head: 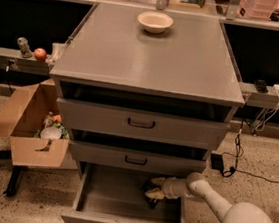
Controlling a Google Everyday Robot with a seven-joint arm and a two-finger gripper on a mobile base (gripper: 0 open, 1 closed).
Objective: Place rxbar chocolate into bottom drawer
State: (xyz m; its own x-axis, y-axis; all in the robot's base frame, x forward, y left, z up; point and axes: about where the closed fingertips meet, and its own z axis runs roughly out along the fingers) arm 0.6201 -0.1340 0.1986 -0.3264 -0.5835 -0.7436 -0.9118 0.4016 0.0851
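Observation:
The bottom drawer is pulled open, showing its wide flat grey floor. My gripper reaches into its right rear part from the right, under the middle drawer. A dark flat thing, the rxbar chocolate, shows between the pale fingers, just above the drawer floor. The white arm runs off to the lower right.
A cream bowl sits on the cabinet top. The two upper drawers are slightly out above the arm. An open cardboard box with items stands on the floor at left. Cables lie at right.

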